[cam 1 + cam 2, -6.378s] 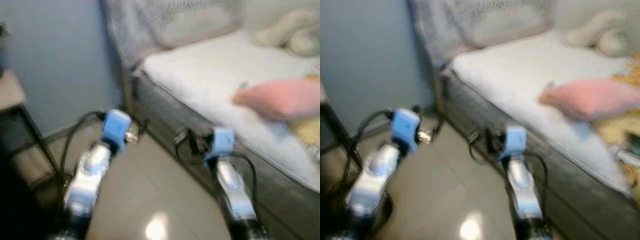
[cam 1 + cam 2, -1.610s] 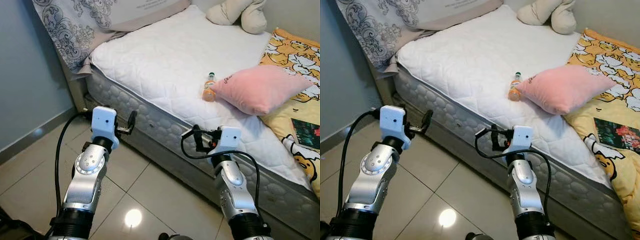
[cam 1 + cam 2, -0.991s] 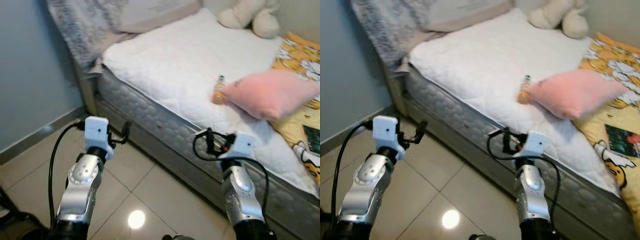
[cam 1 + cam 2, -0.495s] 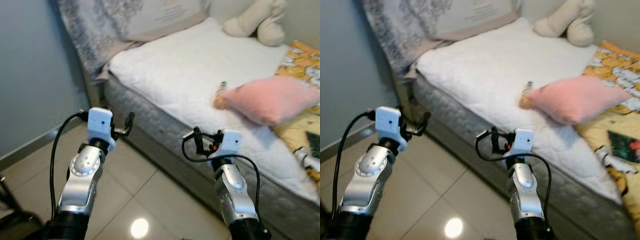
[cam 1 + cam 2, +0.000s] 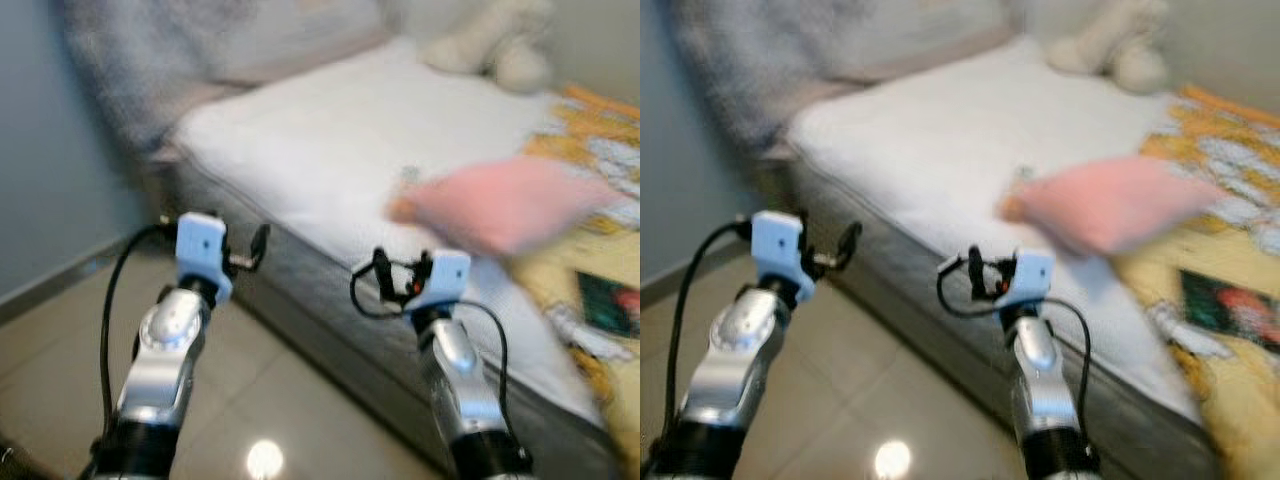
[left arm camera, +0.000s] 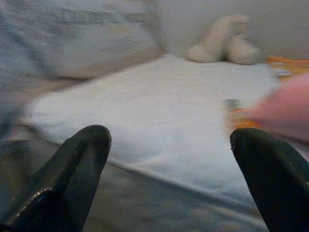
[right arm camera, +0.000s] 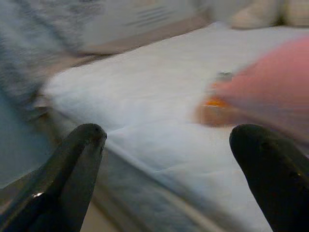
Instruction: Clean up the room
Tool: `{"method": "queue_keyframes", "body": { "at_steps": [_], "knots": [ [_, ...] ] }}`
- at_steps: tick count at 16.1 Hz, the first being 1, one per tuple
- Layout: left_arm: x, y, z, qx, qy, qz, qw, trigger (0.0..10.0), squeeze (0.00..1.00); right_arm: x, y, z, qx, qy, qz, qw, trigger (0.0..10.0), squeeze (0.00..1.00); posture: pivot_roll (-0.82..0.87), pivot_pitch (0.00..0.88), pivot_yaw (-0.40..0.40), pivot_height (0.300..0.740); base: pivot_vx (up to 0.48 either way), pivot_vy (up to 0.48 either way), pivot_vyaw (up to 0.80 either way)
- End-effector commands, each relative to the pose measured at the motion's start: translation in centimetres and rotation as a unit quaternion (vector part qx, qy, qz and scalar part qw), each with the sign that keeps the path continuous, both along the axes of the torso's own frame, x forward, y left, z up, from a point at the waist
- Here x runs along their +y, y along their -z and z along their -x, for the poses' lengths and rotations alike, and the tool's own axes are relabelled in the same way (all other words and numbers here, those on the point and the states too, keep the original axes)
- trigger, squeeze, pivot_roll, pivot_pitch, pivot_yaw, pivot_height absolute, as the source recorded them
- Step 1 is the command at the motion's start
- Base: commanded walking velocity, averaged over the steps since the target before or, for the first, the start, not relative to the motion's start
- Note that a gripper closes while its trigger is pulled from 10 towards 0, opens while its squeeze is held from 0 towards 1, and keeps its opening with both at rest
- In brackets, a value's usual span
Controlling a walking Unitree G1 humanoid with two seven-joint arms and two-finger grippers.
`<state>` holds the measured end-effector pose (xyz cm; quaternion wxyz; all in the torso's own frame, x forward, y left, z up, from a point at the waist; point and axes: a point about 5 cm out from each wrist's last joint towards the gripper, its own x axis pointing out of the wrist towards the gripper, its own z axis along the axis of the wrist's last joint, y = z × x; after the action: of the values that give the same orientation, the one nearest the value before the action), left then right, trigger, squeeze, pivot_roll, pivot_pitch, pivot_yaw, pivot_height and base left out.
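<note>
An orange bottle (image 7: 215, 102) lies on the bed (image 5: 300, 150) touching a pink pillow (image 5: 500, 205).

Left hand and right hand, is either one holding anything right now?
No. The left hand and right hand are both open and empty, short of the bed.

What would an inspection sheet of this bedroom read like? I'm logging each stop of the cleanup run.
Surface: white quilted mattress, blurred.
Job's things: small orange bottle lying against pink cushion.
Clutter: cream plush toy; yellow cartoon blanket; grey patterned pillow.
Grippers: left gripper open, right gripper open, both empty, short of the bed.
Cables: black wrist cables.
Surroundings: blue-grey wall, tiled floor.
</note>
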<state>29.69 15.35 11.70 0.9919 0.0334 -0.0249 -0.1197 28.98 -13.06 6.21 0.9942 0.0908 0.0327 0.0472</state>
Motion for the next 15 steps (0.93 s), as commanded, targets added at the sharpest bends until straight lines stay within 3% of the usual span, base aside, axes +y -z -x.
{"method": "queue_keyframes", "body": {
  "at_steps": [1,9,15],
  "knots": [
    [-0.68,-0.11,-0.03,-0.003,0.017,-0.007,1.000,10.0,0.00,-0.71,0.08,0.07,0.003,0.013,0.004,1.000,10.0,0.00,0.08,0.000,-0.056,0.740,0.000,0.000,-0.54],
    [-0.23,0.48,-0.22,0.015,0.002,-0.002,1.000,10.0,0.00,-1.50,0.04,-0.05,0.006,0.043,-0.016,0.999,10.0,0.00,0.08,0.000,-0.052,0.740,0.000,0.000,-0.54],
    [-0.21,0.79,-0.14,0.019,-0.009,-0.007,1.000,10.0,0.00,-1.47,0.28,-0.02,0.015,0.039,-0.003,0.999,10.0,0.00,0.08,0.000,-0.062,0.736,0.000,0.000,-0.52]
  ]
}}
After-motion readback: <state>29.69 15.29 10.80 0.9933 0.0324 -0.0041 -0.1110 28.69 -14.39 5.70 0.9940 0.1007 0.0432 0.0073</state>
